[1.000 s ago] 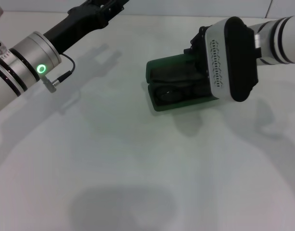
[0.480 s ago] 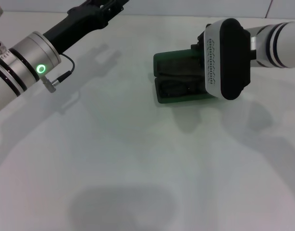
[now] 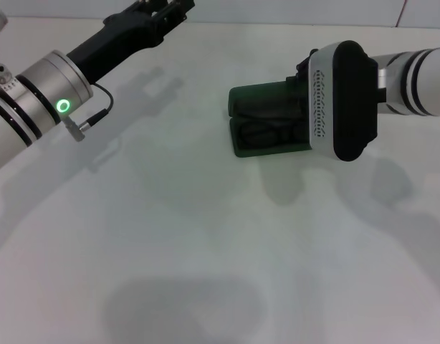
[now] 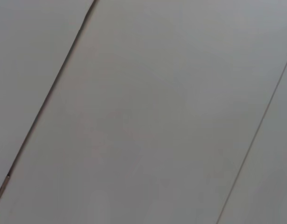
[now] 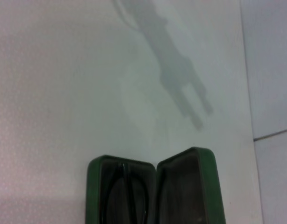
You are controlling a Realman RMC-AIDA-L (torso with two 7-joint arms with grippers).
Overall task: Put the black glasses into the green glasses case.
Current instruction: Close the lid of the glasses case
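Black glasses (image 5: pixel 127 198) lie inside open green glasses case (image 3: pixel 266 125); right tool (image 3: pixel 300 107) above, grip unclear

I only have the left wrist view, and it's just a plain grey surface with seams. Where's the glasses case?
Observer: The green glasses case lies open on the white table, on the robot's right side, under the right gripper.
Operator: Are the glasses in it?
Observer: Yes, the right wrist view shows the black glasses lying in one half of the case.
Operator: And my arm?
Observer: The left gripper is raised at the table's far edge, away from the case.
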